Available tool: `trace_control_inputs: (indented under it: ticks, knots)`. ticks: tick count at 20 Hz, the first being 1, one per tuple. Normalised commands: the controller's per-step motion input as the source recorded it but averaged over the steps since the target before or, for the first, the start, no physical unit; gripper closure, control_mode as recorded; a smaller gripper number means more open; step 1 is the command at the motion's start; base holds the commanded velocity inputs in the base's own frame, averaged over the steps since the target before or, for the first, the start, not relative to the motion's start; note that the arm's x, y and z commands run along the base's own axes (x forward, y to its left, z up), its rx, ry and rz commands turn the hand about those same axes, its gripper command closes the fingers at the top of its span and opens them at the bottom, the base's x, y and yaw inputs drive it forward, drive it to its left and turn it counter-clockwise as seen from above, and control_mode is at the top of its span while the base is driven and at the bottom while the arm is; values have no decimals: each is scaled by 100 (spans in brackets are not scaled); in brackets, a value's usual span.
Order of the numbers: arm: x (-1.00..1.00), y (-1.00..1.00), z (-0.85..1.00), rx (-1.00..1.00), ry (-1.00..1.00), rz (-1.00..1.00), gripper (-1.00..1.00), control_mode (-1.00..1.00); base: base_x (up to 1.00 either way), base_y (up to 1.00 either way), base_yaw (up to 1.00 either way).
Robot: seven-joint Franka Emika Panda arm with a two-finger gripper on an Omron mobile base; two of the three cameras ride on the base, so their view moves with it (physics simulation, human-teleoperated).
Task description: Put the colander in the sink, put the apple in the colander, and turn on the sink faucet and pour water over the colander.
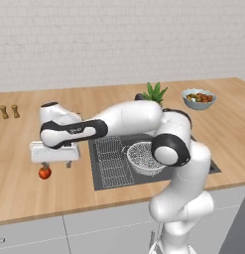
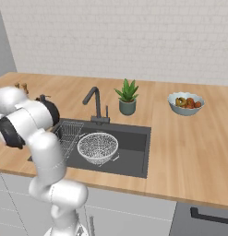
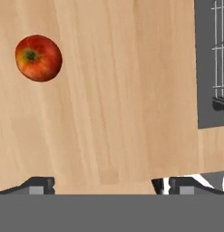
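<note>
The colander (image 1: 145, 158) sits in the sink (image 1: 111, 181), to the right of the wire rack (image 1: 110, 159), with nothing in it. The apple (image 1: 44, 172) lies on the wooden table (image 1: 25, 198), left of the sink and near the front edge. The tool (image 1: 53, 159) hangs well above the counter, in front of the apple and to its right, pointing down, its fingers spread wide and holding nothing; from the hand, the apple (image 3: 38, 58) shows off to the upper left, not between the tips. The faucet (image 2: 95, 105) stands behind the sink. A potted plant (image 2: 127, 97) stands beside it, and a fruit bowl (image 2: 185, 103) farther right.
</note>
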Motion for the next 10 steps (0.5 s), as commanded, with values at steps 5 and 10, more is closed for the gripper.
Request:
trace_control_inputs:
  ticks: [5, 10]
  knots:
    - [5, 8, -18, -20, -2, -27, -100, -100, 0, 0, 0]
    - [18, 10, -9, -11, 0, -28, -100, -100, 0, 0, 0]
